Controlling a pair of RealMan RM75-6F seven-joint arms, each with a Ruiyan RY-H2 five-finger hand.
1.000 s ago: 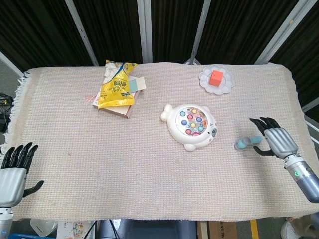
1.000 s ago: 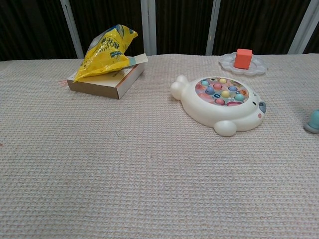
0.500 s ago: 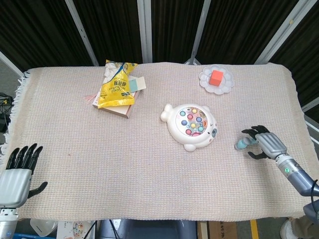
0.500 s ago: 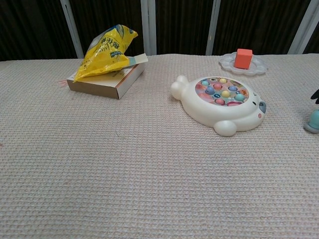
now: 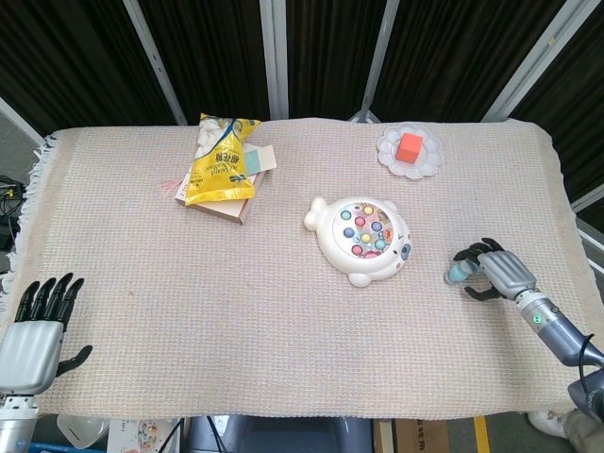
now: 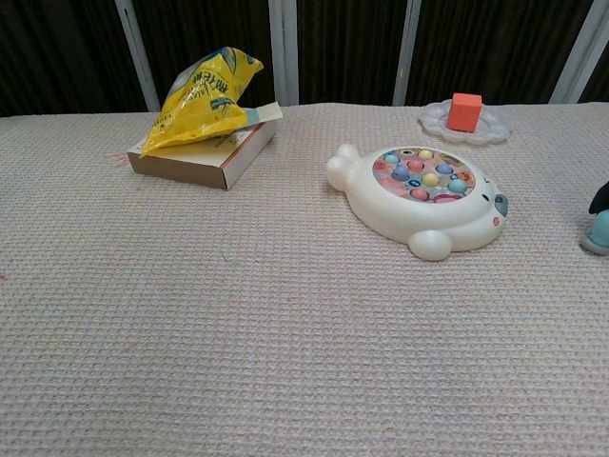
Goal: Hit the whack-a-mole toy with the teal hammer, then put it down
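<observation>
In the head view, the small teal plastic hammer (image 5: 458, 273) lay on the beige woven tablecloth (image 5: 283, 311), near the right edge and just right of the white seal-shaped whack-a-mole toy with coloured buttons (image 5: 360, 240). The right hand (image 5: 497, 271) sat over the hammer's handle with dark fingers (image 5: 469, 253) curled around it; whether they actually gripped it could not be told. The left hand (image 5: 33, 330) hovered at the near left corner, fingers straight and spread, holding nothing. Toward the far side, a yellow crinkled snack bag (image 5: 221, 160) rested on a flat cardboard box (image 5: 219, 203), and a white scalloped plate (image 5: 409, 151) carried an orange-red cube (image 5: 410, 146).

In the chest view, the teal hammer's head (image 6: 599, 231) showed at the right border, resting on the cloth (image 6: 238, 333), with a dark fingertip (image 6: 600, 197) just above it. The whack-a-mole toy (image 6: 428, 200) stood to its left, apart from it. The snack bag (image 6: 200, 100) leaned on the box (image 6: 205, 157) far left, and the cube (image 6: 465, 111) sat on the plate (image 6: 430, 122) behind.
</observation>
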